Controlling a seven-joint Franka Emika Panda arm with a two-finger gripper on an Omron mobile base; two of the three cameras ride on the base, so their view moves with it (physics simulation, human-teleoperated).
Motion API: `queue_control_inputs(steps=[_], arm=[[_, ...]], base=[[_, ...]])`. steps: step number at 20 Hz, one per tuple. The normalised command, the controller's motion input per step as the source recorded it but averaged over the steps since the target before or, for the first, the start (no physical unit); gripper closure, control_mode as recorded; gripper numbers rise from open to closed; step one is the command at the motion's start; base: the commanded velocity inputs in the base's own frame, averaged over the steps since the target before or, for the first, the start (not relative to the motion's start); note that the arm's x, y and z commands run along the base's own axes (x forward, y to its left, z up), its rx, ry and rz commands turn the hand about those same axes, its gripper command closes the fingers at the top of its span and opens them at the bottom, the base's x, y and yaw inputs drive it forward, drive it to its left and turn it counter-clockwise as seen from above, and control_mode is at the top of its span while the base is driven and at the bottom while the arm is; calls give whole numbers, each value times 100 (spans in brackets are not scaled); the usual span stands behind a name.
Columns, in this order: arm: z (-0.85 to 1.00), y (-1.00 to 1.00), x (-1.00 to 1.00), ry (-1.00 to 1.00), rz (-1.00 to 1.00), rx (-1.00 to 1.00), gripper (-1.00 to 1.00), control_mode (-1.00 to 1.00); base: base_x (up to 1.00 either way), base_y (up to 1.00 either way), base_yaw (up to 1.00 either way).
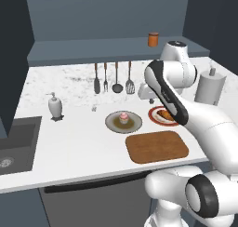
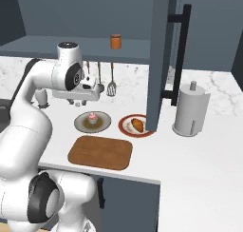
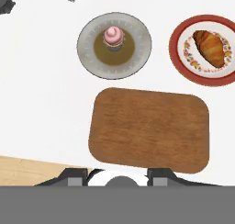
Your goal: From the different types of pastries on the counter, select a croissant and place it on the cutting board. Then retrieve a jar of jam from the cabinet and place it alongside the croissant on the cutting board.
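The golden-brown croissant (image 1: 163, 114) (image 2: 137, 124) (image 3: 211, 47) lies on a red-rimmed plate (image 3: 178, 53) on the white counter (image 1: 79, 142). Just left of it a pink-frosted cupcake (image 1: 123, 117) (image 2: 92, 117) (image 3: 113, 36) stands on a grey plate. The bare wooden cutting board (image 1: 157, 147) (image 2: 100, 152) (image 3: 149, 129) lies in front of both plates. The orange jar of jam (image 1: 153, 39) (image 2: 115, 41) stands on the cabinet ledge (image 1: 93, 51) at the back. My gripper (image 1: 148, 99) (image 2: 78, 102) (image 3: 118, 175) hangs high above the plates, pointing down, fingers apart and holding nothing.
A paper-towel roll (image 1: 210, 86) (image 2: 191, 110) stands at the right, a white soap dispenser (image 1: 55, 106) at the left by the dark sink (image 1: 14, 147). Several utensils (image 1: 114, 79) hang on the back wall. An open cabinet door (image 2: 161, 60) juts out above the croissant plate.
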Motion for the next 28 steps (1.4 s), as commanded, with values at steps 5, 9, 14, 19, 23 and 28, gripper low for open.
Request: queue_control_inputs(steps=[5,9,14,19,23,28], arm=[[-6,2,-1,0,0,0,-100,-100],[-77,0,28,6,3,-1,-100,-100],[-100,-28,2,0,11,-1,-100,-100],[-21,-11,15,3,8,2,-100,-100],[-16,-95,71,0,14,6,-100,-100],[-1,-95,94,0,16,0,-100,-100]], base=[[0,0,0],[0,0,0],[0,0,0],[0,0,0],[0,0,0],[0,0,0]])
